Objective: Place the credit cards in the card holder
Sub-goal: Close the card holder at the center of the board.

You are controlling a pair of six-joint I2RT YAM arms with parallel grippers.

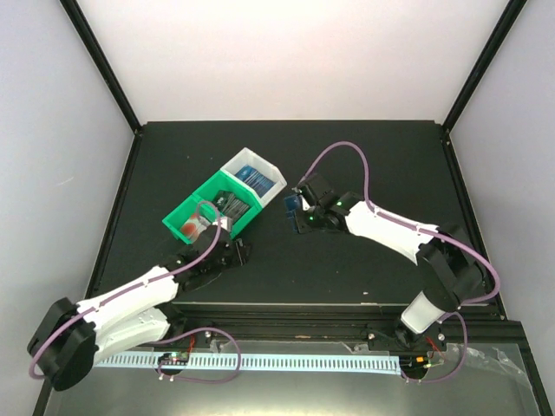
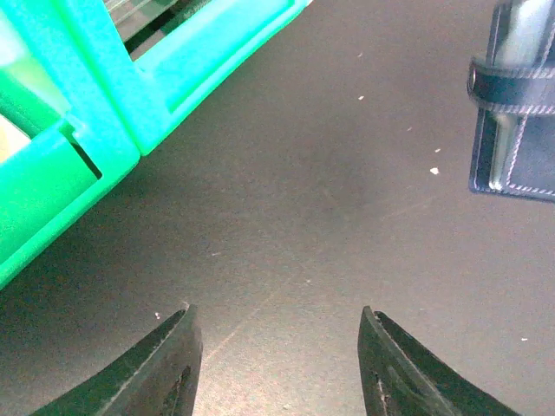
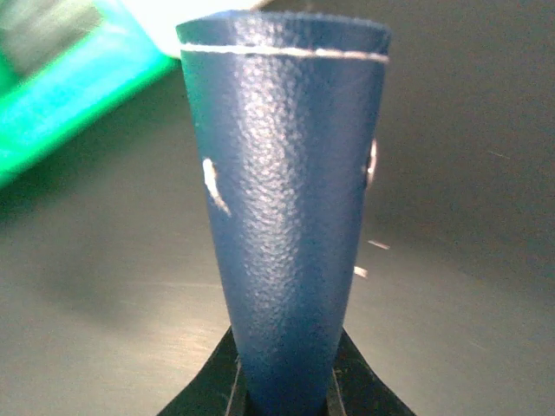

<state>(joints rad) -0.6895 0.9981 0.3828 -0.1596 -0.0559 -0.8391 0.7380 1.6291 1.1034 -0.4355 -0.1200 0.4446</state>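
Observation:
My right gripper (image 1: 299, 208) is shut on the dark blue card holder (image 3: 286, 199), held upright with its folded spine toward the wrist camera; it also shows in the top view (image 1: 291, 204) and at the upper right of the left wrist view (image 2: 516, 104). Credit cards lie in the green-and-white bin: blue ones (image 1: 254, 177) in the white compartment, dark ones (image 1: 232, 204) in the middle, a red-and-white one (image 1: 192, 225) at the green end. My left gripper (image 1: 236, 247) is open and empty, low over the bare mat just right of the bin's near end.
The three-compartment bin (image 1: 217, 189) stands left of centre on the black mat; its green wall (image 2: 130, 104) fills the upper left of the left wrist view. Black frame posts rise at the mat's back corners. A white slotted rail (image 1: 286, 362) runs along the near edge.

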